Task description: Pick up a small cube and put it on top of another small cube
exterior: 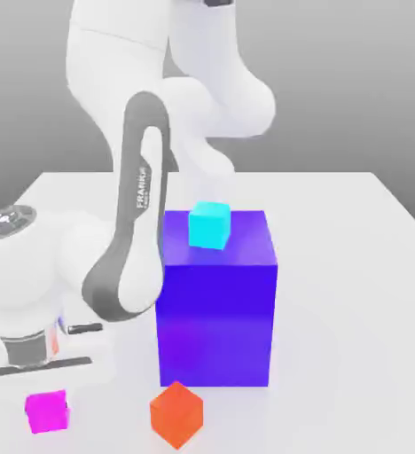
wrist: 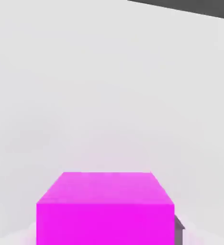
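Exterior view: pale tabletop [exterior: 353, 301], grey backdrop [exterior: 344, 89]; hand view: pincer [wrist: 106, 235] closed on magenta cube [wrist: 105, 220].

Table [exterior: 353, 310]: white, smooth and plain, with a straight far edge running level across the exterior view. Its side edges spread outward toward the viewer. Backdrop [exterior: 353, 89]: plain grey, rising behind the far edge, its shade grading softly with height; whether it is a wall or open background cannot be determined. Lighting: bright and diffuse, leaving much of the tabletop nearly washed out. In the hand view, the pale surface carries a faint pink tint, and a dark grey area [wrist: 200, 5] lies beyond a straight, slanting edge.
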Robot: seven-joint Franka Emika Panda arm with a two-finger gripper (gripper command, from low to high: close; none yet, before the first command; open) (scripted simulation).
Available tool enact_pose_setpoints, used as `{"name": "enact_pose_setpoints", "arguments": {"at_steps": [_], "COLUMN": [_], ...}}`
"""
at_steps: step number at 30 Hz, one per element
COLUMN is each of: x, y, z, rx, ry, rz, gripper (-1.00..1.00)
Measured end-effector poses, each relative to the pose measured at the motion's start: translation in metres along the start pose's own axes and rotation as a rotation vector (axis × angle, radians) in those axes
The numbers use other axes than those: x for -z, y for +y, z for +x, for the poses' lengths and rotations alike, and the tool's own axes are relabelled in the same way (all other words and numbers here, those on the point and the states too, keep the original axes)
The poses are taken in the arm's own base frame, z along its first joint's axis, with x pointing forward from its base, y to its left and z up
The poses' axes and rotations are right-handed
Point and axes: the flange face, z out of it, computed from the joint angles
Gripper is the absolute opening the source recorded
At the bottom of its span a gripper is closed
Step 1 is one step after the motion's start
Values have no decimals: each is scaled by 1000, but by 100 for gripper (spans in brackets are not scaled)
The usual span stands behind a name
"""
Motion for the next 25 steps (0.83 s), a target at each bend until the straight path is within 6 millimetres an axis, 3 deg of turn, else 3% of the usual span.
{"name": "enact_pose_setpoints", "arguments": {"at_steps": [5, 9, 13, 14, 15, 22, 23, 25], "x": [44, 75, 95, 97, 95, 45, 38, 38], "y": [4, 82, 169, 188, 191, 191, 191, 191], "z": [-2, -17, -54, -65, -68, -70, -71, -71], "rx": [2, 88, 174, 186, 208, 236, 234, 234], "ry": [0, 2, 0, 0, 1, 2, 0, 0], "rz": [-2, -11, -8, -5, -4, -2, -2, -2], "gripper": [-100, -100, -100, -100, -100, -100, 100, 100]}}
